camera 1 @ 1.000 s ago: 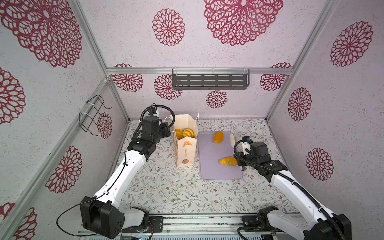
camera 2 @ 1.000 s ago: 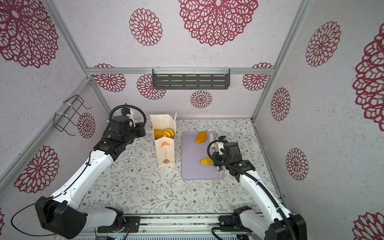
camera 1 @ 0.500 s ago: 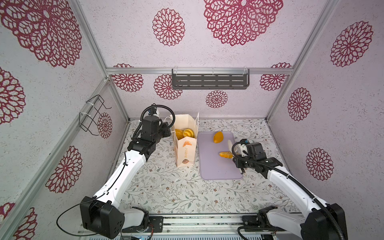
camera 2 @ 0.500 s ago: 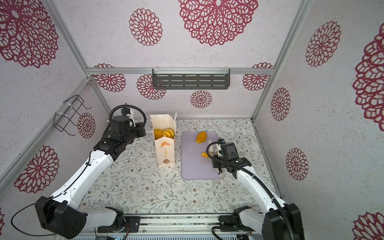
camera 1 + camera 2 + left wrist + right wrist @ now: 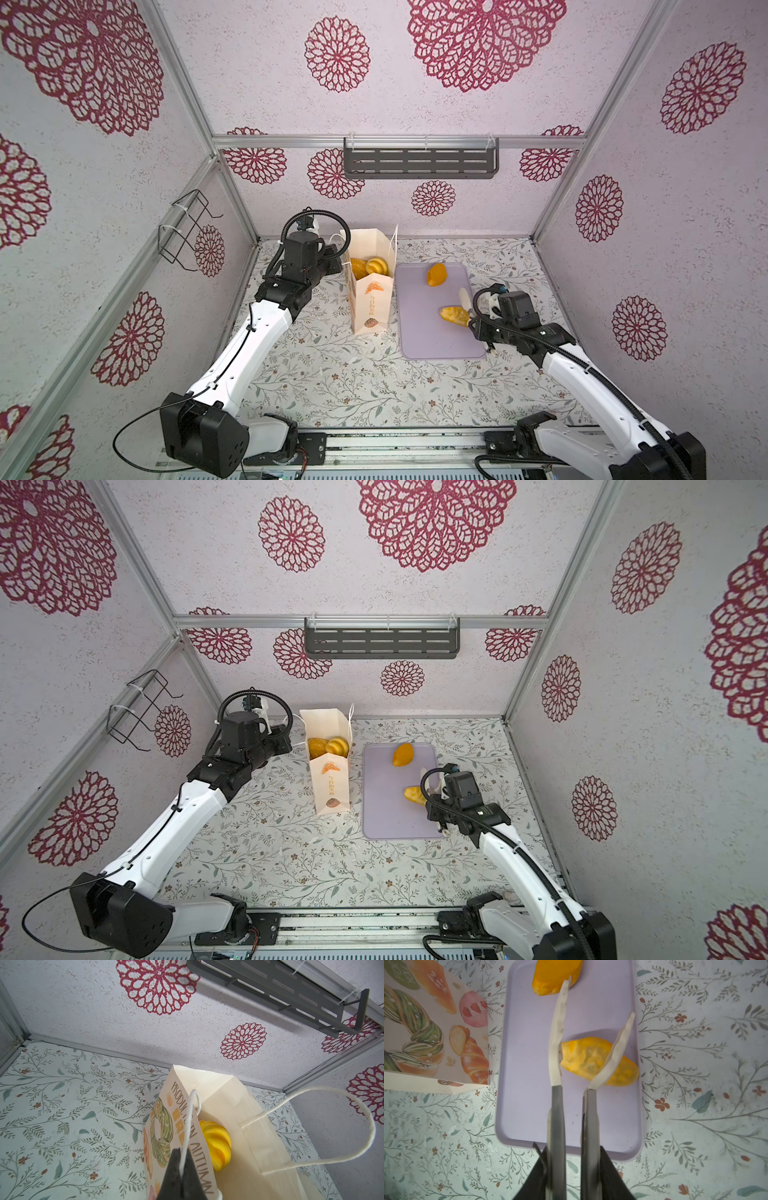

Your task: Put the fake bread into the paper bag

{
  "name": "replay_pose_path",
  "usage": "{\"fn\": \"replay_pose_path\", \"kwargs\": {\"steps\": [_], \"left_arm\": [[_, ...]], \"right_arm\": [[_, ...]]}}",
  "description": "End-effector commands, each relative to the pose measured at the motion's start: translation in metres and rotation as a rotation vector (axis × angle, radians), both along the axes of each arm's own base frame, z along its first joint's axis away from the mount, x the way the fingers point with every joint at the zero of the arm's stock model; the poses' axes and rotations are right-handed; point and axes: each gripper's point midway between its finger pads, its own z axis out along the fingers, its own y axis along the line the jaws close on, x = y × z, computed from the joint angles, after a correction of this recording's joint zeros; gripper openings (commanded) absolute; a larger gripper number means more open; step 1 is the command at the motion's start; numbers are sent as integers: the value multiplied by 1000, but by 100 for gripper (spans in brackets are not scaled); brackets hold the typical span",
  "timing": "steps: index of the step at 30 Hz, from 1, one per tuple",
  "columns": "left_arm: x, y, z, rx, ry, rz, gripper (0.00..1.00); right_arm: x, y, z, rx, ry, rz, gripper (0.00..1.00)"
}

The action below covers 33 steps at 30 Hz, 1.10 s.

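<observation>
Right wrist view: tongs (image 5: 557, 1105) straddling glossy fake bread (image 5: 588, 1059)
Right pincer (image 5: 574, 1169) clamps the steel tongs, wavy white tips narrowly parted around the lumpy oval bread on the smooth lilac tray (image 5: 525, 1115); left pincer (image 5: 181, 1159) is pinched tight on the cream paper bag's (image 5: 249, 1147) cord handle (image 5: 188, 1126).

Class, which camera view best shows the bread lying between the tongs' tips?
The right wrist view: the bread lies large, mid-picture, between the tongs. In both top views the bread is small, without detail. The left wrist view misses it.
</observation>
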Motion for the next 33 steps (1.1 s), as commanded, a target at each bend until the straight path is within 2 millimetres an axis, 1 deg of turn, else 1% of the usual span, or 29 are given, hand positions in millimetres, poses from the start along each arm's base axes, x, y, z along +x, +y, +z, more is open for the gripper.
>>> {"fn": "replay_pose_path", "kwargs": {"steps": [1,7,13,21,24,28,33], "left_arm": [[-2,-5,5,-1,-17,-22,0],[-2,-6,6,-10,-17,-29,0],[-3,-6,7,-11,-18,-30,0],[-5,-5,12,-13,-30,-28,0],[-5,-6,13,-17,-32,-30,0],[-5,-6,13,-17,-32,-32,0],[-5,-6,14,-18,-35,-31,0]], "right_arm": [[2,10,29,195,-57,-103,35],[-7,11,35,285,6,-181,35],[-15,10,30,332,95,-263,35],[-22,10,32,482,103,-368,36],[-24,10,29,519,110,-394,37],[-26,11,19,547,144,-430,37],[-23,13,11,572,146,-441,38]]}}
